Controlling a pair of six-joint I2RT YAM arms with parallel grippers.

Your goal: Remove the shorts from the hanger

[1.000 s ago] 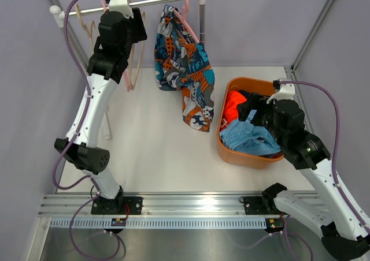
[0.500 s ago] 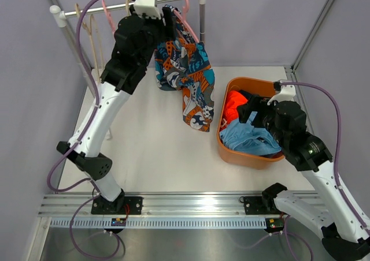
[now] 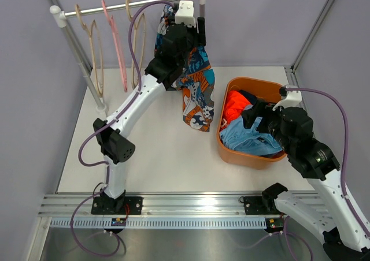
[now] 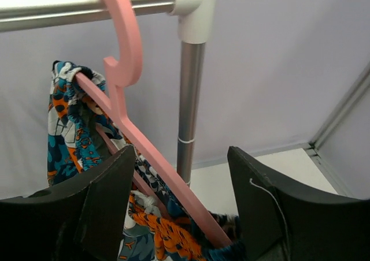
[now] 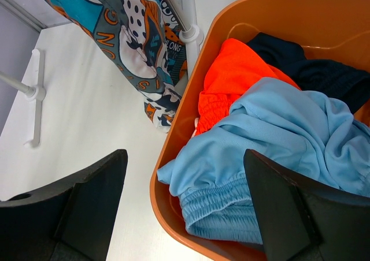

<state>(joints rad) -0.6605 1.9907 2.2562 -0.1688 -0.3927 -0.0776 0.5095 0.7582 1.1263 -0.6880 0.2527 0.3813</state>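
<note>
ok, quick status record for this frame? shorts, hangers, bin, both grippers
printed shorts: hung on pink hanger, right end of rail
empty hangers: three, further left on rail
bin: holds orange shorts, light blue shorts, navy shorts
left gripper: open, pink hanger between its fingers
right gripper: open, above bin

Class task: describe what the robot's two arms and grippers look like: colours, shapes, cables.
The left arm and right arm share white tubular links and bulky black joints. A purple cable loops along each. The left gripper and right gripper each have two broad, matte black fingers.
</note>
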